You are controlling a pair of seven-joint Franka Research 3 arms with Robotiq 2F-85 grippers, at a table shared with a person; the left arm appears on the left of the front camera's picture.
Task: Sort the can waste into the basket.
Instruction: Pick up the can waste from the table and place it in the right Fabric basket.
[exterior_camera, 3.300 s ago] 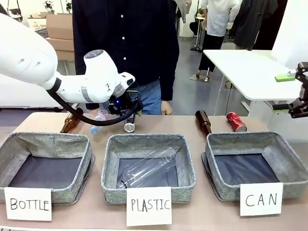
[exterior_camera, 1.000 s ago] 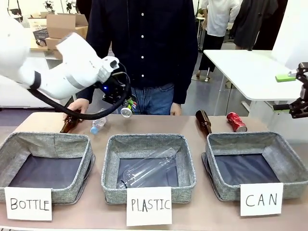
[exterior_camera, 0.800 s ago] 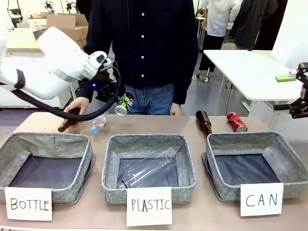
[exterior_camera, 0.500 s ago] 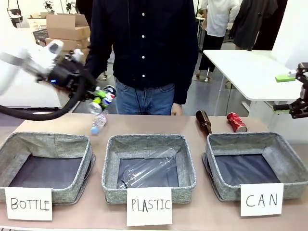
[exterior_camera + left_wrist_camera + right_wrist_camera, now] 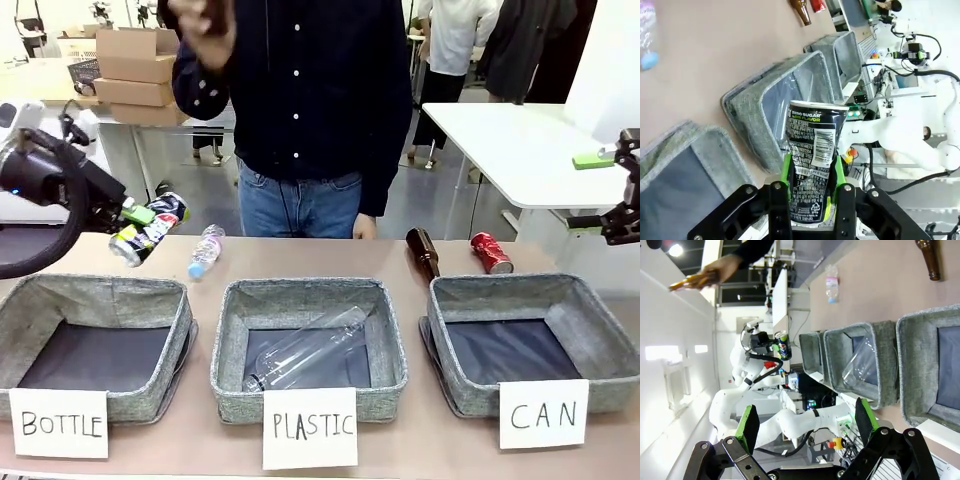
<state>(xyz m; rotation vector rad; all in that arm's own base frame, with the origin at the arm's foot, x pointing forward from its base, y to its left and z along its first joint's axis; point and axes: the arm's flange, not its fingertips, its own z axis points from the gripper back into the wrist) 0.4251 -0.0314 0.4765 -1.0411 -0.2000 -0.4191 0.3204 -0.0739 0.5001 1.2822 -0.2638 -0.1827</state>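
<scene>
Far left | left gripper (image 5: 812,172) clamps black can (image 5: 152,228); arm (image 5: 40,182) cropped | right gripper (image 5: 806,421) agape

This looks like a robotics lab — a white robot arm (image 5: 725,410) works at a tan table (image 5: 330,258). On it sit three grey fabric bins, the BOTTLE bin (image 5: 95,290), the PLASTIC bin (image 5: 310,290) and the CAN bin (image 5: 500,285), each fronted by a hand-lettered card (image 5: 310,428). Cardboard boxes (image 5: 130,65) are stacked at the back beside a white work table (image 5: 520,150). Under the bench edge — cables and lit control electronics (image 5: 855,112).
</scene>
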